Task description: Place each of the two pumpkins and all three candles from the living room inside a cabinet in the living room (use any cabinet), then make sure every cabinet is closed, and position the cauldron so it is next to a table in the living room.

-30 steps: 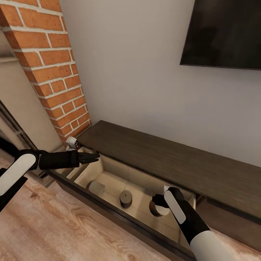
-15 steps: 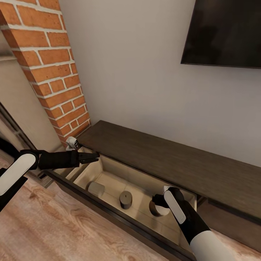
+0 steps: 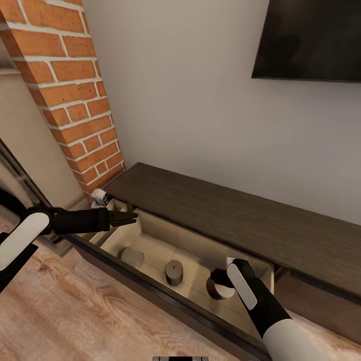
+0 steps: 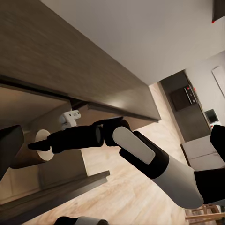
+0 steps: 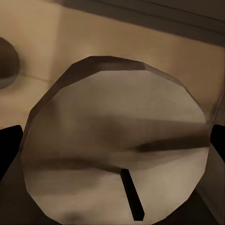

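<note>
Camera tilted; right pincer [image 3: 216,287] (hidden) unmoved.

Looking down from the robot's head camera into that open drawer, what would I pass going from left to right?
Left gripper → lying candle → upright candle → third candle, at the right gripper, all inside the cabinet drawer.
</note>
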Robot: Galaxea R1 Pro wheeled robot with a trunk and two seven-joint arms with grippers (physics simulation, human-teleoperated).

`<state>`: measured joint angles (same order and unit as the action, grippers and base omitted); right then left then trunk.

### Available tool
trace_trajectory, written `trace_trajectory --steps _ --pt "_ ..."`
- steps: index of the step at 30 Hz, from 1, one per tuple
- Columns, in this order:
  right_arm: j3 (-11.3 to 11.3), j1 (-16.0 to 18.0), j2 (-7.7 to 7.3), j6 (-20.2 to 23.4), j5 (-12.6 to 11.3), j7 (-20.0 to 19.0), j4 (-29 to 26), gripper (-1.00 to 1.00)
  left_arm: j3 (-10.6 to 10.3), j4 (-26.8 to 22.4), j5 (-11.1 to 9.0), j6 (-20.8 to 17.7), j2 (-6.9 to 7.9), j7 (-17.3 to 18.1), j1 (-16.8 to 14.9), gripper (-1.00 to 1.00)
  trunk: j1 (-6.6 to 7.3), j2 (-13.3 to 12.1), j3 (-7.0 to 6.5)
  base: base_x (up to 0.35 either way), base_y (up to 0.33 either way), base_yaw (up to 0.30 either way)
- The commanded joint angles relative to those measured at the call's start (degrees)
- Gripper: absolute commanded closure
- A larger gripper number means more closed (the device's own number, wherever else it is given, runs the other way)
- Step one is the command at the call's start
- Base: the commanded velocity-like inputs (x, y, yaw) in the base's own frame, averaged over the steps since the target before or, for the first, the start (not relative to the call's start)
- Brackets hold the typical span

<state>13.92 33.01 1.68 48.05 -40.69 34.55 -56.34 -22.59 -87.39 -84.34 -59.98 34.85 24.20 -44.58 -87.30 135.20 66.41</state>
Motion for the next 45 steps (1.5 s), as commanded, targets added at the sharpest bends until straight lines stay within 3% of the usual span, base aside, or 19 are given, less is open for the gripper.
trace_trajectory --steps 1,18,28,34,45 --pt "0.1 0.0 -0.01 -0.1 -0.7 0.7 0.0 1.00 -0.1 0.0 0.3 0.0 0.04 0.5 -0.1 -1.00 -0.21 0.4 0.23 0.000 0.000 0.000" --pt "0.1 0.1 -0.01 -0.1 -0.7 0.7 0.3 1.00 -0.1 -1.2 0.2 0.0 0.13 0.7 -0.1 -1.00 -3.07 5.7 2.56 0.000 0.000 0.000" --pt "0.1 0.6 0.03 -0.1 -0.7 0.7 1.9 1.00 -0.1 -1.2 0.2 0.0 0.13 0.7 0.0 -1.00 -3.07 5.7 2.56 0.000 0.000 0.000" --pt "0.1 0.6 0.07 -0.2 -0.7 0.7 2.1 1.00 -0.1 -1.2 0.2 0.0 0.13 0.7 -0.1 -1.00 -4.38 8.0 3.64 0.000 0.000 0.000" --pt "0.1 0.7 0.07 -1.2 -0.7 0.7 2.3 1.00 -0.1 -1.2 0.2 0.0 0.13 0.7 -0.1 -1.00 -4.40 8.1 3.86 0.000 0.000 0.000"
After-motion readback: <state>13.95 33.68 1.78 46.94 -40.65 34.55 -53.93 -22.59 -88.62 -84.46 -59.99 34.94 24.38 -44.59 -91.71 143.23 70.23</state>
